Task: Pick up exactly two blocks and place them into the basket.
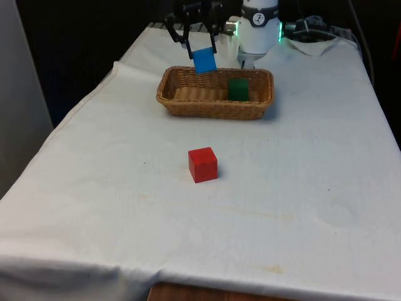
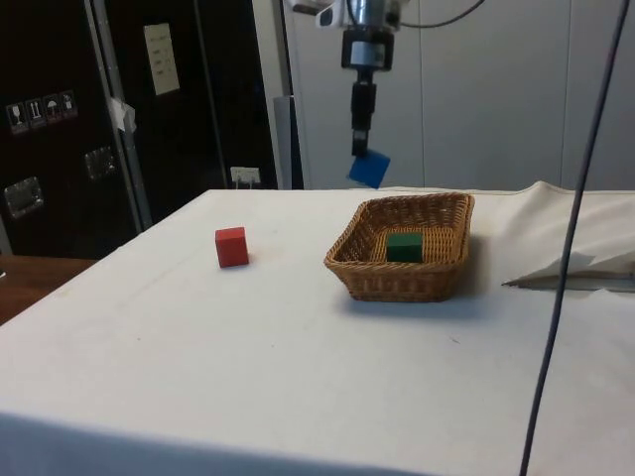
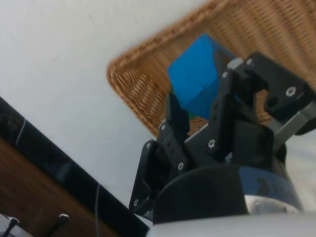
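While the gripper (image 1: 202, 45) hangs above the wicker basket (image 1: 182, 103), it's clamped on a tilted blue block (image 1: 204, 60). Green block (image 1: 238, 89) sits inside, below it and off to one side; red block (image 1: 202, 164) is on the cloth, well away from the fingers.

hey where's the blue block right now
The blue block hangs tilted in the gripper, in the air over the near side of the basket, toward the front view's left of the green block inside it.

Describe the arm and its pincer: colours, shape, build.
The arm is white and rounded, with a black band and green glowing lights at its sides. The pincer is black, two angular fingers built of bolted plates with silver screw heads, on a rounded black wrist housing.
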